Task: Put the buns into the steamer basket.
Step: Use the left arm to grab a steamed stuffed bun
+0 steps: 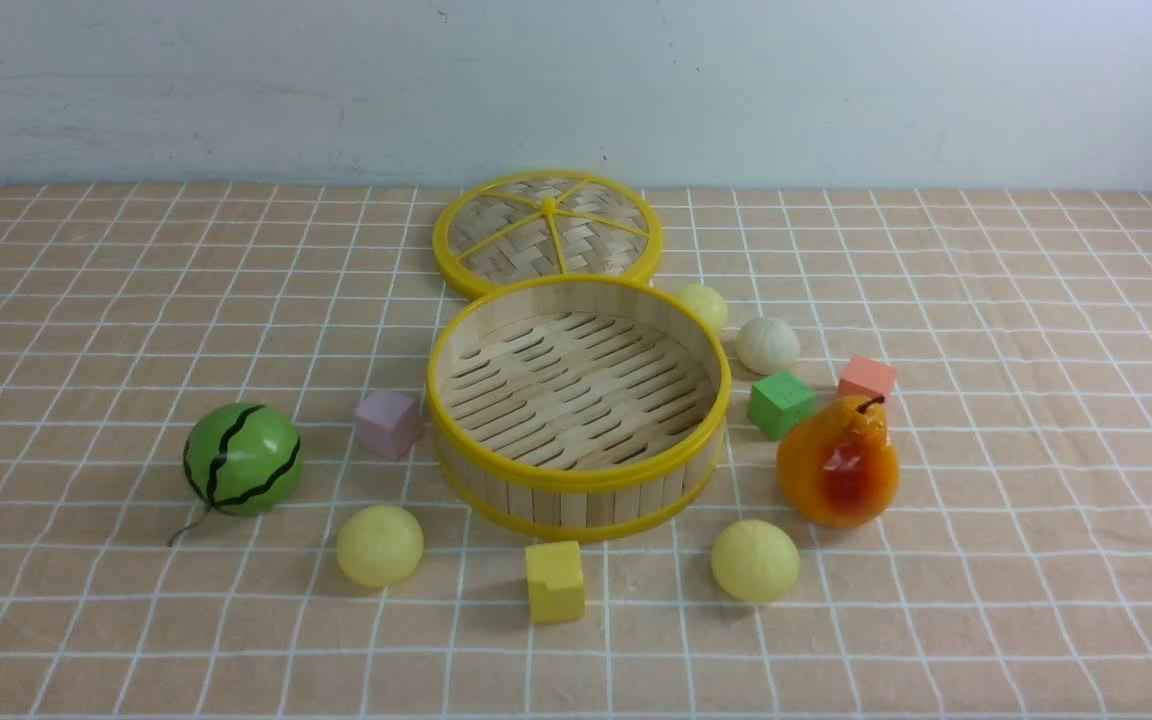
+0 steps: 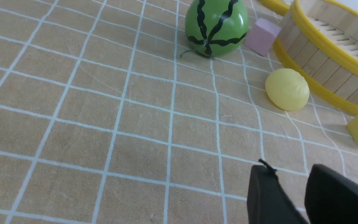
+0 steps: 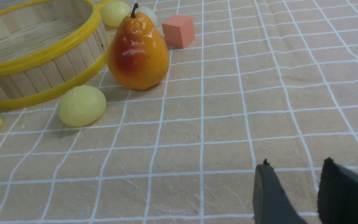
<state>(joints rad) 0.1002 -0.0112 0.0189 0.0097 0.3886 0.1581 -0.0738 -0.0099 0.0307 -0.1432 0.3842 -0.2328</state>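
Steamer basket (image 1: 576,478): centre of the front view, upright on the checked surface (image 1: 86,330); all four buns lie outside it.
Lid (image 1: 548,232): flat on the surface at upper centre, directly behind the basket, which hides its near edge.
Near-left bun (image 1: 379,545): pale yellow, lower left of centre, between the watermelon ball (image 1: 242,458) and the yellow cube (image 1: 554,580), close to the basket wall but apart from it.
Near-right bun (image 1: 755,560): pale yellow, lower right of centre, just below the pear (image 1: 838,465).
Far yellow bun (image 1: 702,306): at the basket's far right rim; contact cannot be determined.
Off-white bun (image 1: 766,345): just right of the far yellow bun, above the green cube (image 1: 781,403).
Left pincer (image 2: 289,170): released; the two black fingers stand apart with nothing between them, over bare cloth. The near-left bun lies ahead of it, well apart, by the basket wall.
Right pincer (image 3: 297,165): released; fingers apart, nothing between them. The near-right bun lies ahead and to one side, well apart, with the pear beyond it.
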